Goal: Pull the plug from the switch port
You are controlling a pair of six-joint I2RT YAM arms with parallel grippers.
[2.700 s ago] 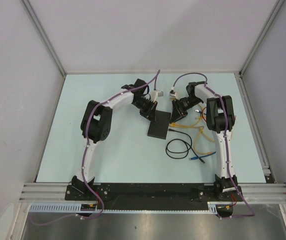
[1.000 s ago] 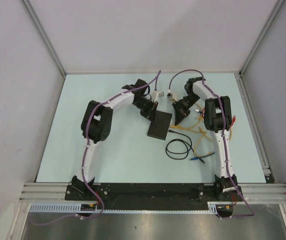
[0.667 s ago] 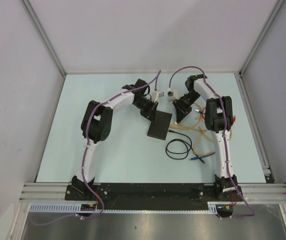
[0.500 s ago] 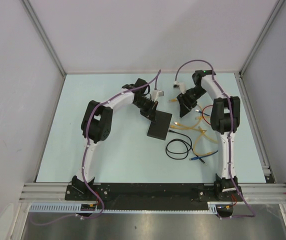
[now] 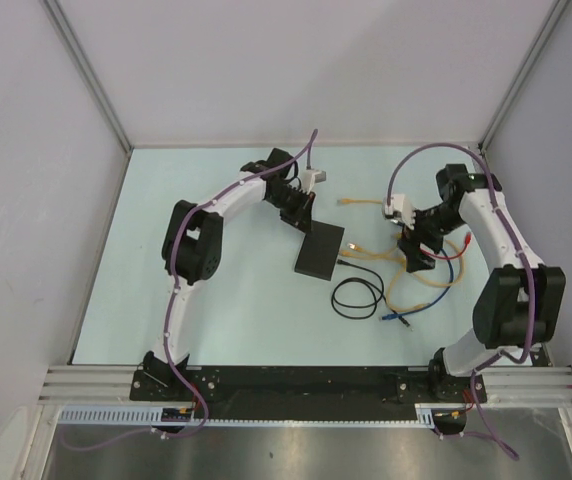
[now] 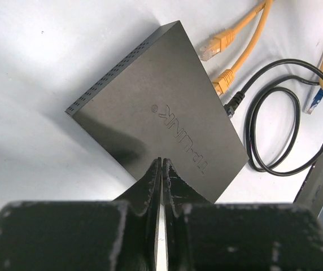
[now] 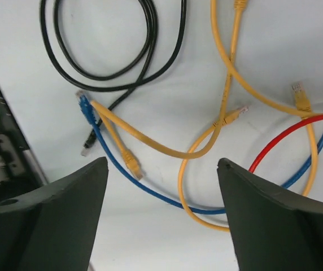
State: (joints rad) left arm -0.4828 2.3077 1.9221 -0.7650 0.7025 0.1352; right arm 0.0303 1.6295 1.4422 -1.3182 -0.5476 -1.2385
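The switch, a flat matte-black box, lies mid-table; it fills the left wrist view. My left gripper is shut and empty, its tips over the switch's back-left corner. One yellow plug lies loose just off the switch's edge; another sits in a port there. A black plug points at that edge; I cannot tell whether it sits in a port. My right gripper is open and holds nothing. It hangs over the cables to the right of the switch.
A coiled black cable lies in front of the switch. Tangled yellow cables, a blue cable and a red cable lie under the right gripper. Another yellow plug rests farther back. Grey walls close three sides.
The right arm swung away from the switch toward the right wall, and its gripper opened and let the yellow cable go. The left gripper drew back slightly, still shut.
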